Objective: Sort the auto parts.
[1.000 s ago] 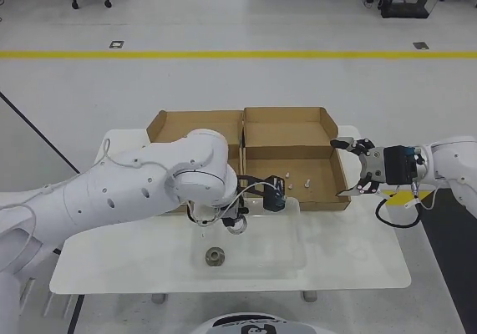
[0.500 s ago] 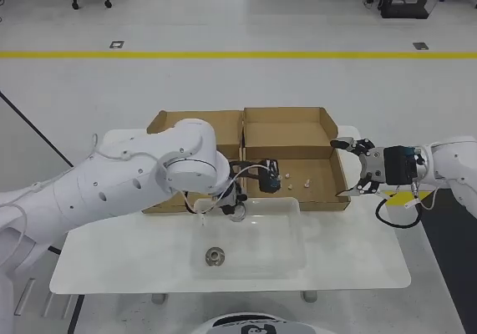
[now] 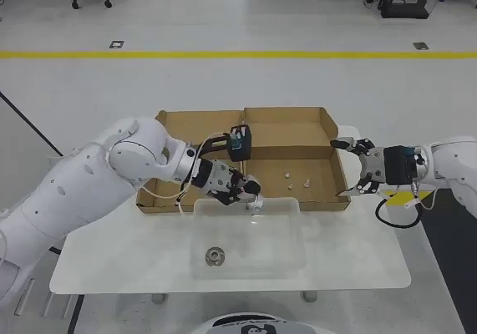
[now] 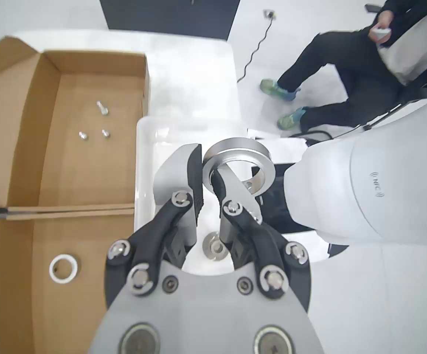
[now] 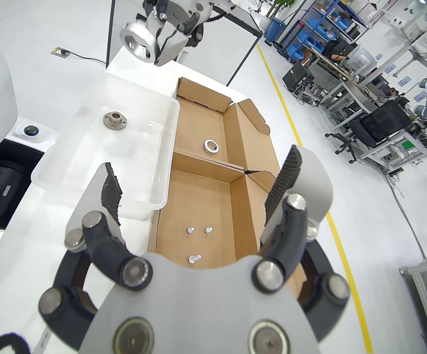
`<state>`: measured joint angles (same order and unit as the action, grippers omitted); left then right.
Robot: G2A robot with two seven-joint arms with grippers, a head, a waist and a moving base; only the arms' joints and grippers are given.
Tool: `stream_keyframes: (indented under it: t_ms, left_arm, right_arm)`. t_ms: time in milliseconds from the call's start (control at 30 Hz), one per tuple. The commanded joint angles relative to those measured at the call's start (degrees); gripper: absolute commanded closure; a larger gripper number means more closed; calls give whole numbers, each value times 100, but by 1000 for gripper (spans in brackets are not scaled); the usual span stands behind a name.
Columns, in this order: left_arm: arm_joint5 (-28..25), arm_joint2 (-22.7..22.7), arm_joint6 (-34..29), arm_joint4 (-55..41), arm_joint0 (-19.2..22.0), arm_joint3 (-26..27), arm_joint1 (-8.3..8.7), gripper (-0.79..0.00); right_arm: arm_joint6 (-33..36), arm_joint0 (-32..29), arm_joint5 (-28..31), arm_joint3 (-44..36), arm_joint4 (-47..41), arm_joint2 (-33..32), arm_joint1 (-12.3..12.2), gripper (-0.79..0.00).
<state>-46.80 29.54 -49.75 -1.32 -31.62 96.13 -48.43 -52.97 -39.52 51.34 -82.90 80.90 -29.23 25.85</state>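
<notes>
the left gripper [image 4: 204, 166] is clamped on a steel ring [image 4: 235, 146]. one finger goes through the bore and the other pad presses on the outer wall, so the ring hangs off the fingertips, clear of everything beneath it. in the top view this gripper [image 3: 245, 189] and the ring [image 3: 256, 203] sit over the 12 o'clock rim of the clear plastic tray [image 3: 302, 242], about where the tray meets the cardboard box [image 3: 288, 117]. the right wrist view also catches the ring [image 5: 142, 53], held up in the air.

inside the tray a flanged bushing [image 3: 214, 255] lies toward 7 o'clock, flange down and hub up, well apart from the ring.

the box lies just beside the tray's 12 o'clock side and is split into two compartments. the 3 o'clock compartment holds three small bolts [image 3: 289, 177], loose on its floor and near one another. the 9 o'clock compartment holds a white ring [image 4: 63, 268], lying flat by itself.

the right gripper [image 3: 337, 170] hovers at the 3 o'clock end of the box, over its end wall. its jaws are spread wide with nothing between them. tray and box both rest on a white table [image 3: 355, 259].
</notes>
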Motion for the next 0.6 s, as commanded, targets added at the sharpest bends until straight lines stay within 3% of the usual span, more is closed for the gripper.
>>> stream_keyframes:
  t_ms: [0, 167, 567]
  left_arm:
    - [-344, 204, 257, -121, -152, -63, 68, 0]
    - [-1094, 584, 960, -557, -465, -258, 137, 0]
    - [-1120, 1023, 1789, -1294, -956, 121, -59, 0]
  right_arm:
    - [0, 0, 0, 0, 0, 0, 0, -785]
    - [0, 0, 0, 0, 0, 0, 0, -785]
    - [0, 0, 0, 0, 0, 0, 0, -785]
